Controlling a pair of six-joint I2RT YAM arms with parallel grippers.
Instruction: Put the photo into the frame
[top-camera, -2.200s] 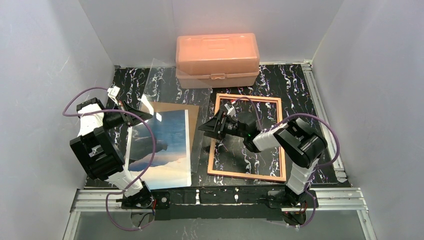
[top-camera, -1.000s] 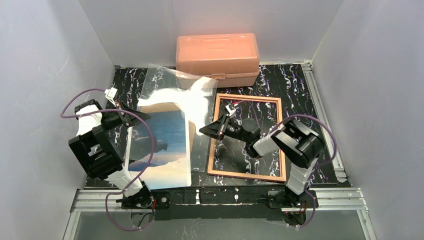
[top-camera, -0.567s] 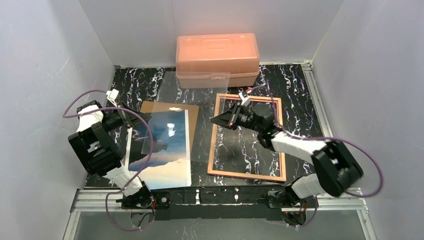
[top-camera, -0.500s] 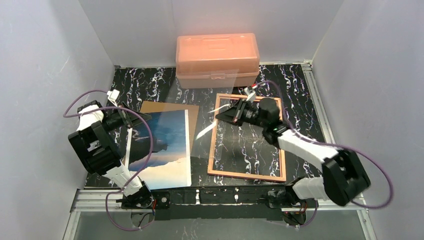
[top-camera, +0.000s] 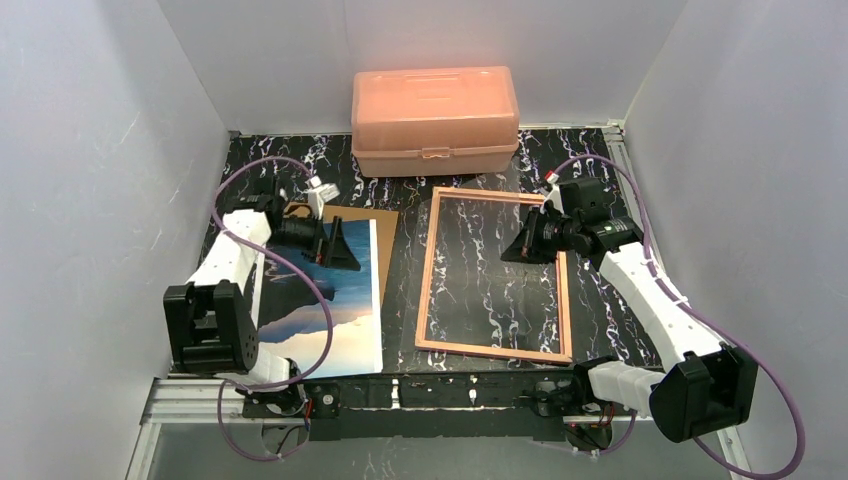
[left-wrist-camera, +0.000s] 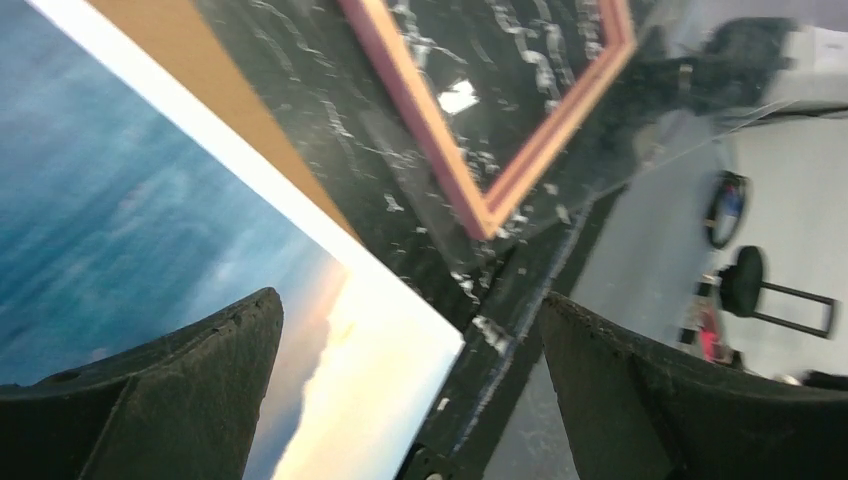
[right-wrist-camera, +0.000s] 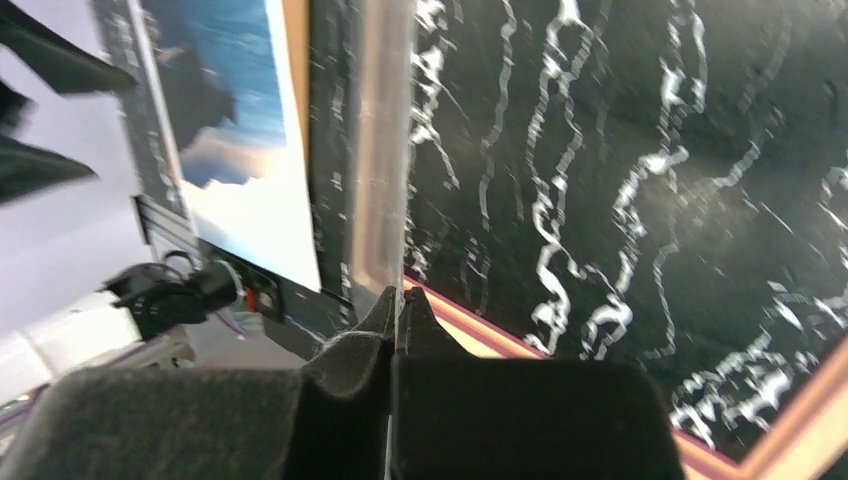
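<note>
The photo (top-camera: 322, 300), blue sky and sea with pale clouds, lies flat at the left on a brown backing board (top-camera: 386, 222). My left gripper (top-camera: 345, 245) hovers over the photo's upper right part, open and holding nothing. In the left wrist view its fingers (left-wrist-camera: 170, 390) straddle the photo's pale corner (left-wrist-camera: 380, 340). The frame (top-camera: 430, 270) lies flat to the right, and a corner of it (left-wrist-camera: 480, 200) shows beyond the photo. My right gripper (top-camera: 508, 254) is inside the frame's right rail, shut on a thin clear pane (right-wrist-camera: 385, 150) that runs away from the fingertips (right-wrist-camera: 402, 297).
A salmon-pink lidded box (top-camera: 435, 120) stands at the back, just beyond the frame's top rail. White walls close in the left, right and back sides. The metal rail with both arm bases (top-camera: 430, 392) runs along the near edge.
The left gripper has let go of the clear pane, opened and swung right over the photo. The right arm carried the pane rightward, from over the photo to over the frame.
</note>
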